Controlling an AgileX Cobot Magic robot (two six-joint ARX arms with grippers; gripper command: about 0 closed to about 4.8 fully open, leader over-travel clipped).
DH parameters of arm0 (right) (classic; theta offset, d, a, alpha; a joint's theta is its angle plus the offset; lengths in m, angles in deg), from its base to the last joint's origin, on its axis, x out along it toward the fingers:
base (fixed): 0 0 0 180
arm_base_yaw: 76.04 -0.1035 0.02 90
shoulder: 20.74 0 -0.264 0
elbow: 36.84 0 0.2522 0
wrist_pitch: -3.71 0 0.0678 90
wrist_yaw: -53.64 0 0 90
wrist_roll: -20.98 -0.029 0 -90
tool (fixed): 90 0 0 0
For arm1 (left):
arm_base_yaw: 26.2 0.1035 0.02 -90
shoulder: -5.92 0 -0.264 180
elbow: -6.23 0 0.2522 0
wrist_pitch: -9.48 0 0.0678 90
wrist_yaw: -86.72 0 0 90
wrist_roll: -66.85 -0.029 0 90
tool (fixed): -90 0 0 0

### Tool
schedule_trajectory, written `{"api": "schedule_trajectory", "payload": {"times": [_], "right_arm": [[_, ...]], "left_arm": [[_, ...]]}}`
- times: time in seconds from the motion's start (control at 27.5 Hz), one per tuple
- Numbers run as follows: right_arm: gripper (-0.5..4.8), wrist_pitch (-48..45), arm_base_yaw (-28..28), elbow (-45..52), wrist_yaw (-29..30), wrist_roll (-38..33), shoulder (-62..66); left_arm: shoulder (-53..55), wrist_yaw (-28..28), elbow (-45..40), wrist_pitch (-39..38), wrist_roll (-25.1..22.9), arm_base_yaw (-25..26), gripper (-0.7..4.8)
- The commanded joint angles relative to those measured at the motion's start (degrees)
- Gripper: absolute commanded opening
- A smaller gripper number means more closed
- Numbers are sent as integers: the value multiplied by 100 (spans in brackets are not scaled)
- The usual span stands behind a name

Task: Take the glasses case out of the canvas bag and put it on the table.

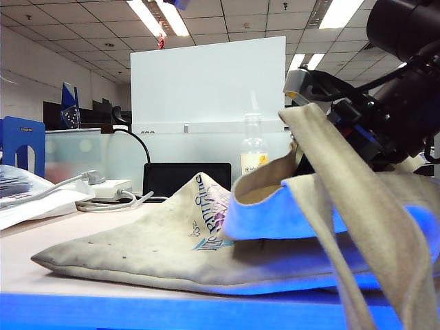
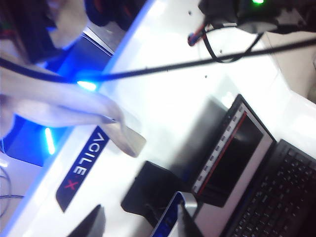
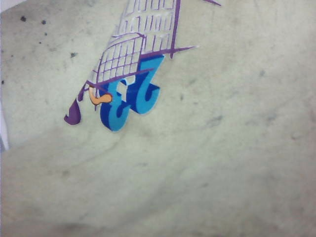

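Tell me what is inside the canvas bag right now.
The canvas bag lies flat on the table, its mouth lifted on the right. Only the bluish lining shows there; whatever lies deeper is covered by cloth, so no glasses case can be confirmed inside.

Pale beige table carrying the off-white canvas bag, which lies flat at its left end and rises open at the right, blue lettering and purple print showing. Behind it, on the table's left part: white papers, a white power strip with grey cables, all apart from the bag
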State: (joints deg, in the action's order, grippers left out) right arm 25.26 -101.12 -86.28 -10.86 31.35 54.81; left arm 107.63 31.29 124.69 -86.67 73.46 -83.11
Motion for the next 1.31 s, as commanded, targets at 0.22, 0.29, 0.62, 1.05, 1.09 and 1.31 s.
{"api": "schedule_trajectory", "payload": {"times": [0.22, 0.29, 0.62, 1.05, 1.09, 1.31], "right_arm": [[377, -101, 0, -13, 9, 13, -22], [377, -120, 0, -13, 11, 11, -22], [377, -109, 11, -13, -9, 13, -22], [377, -22, 11, -13, -9, 13, -22], [377, -13, 11, -13, -2, 13, -22], [377, -17, 9, -13, -9, 15, -20]], "left_arm": [[240, 389, -59, 389, -365, -723, 252], [275, 426, -221, 645, -337, -706, 252], [273, 1198, -2243, 2549, 448, -765, 252], [376, 824, -3263, 3289, 634, -846, 252], [376, 684, -3287, 3163, 638, -846, 252], [505, 581, -3567, 3993, 964, -938, 251]]}}
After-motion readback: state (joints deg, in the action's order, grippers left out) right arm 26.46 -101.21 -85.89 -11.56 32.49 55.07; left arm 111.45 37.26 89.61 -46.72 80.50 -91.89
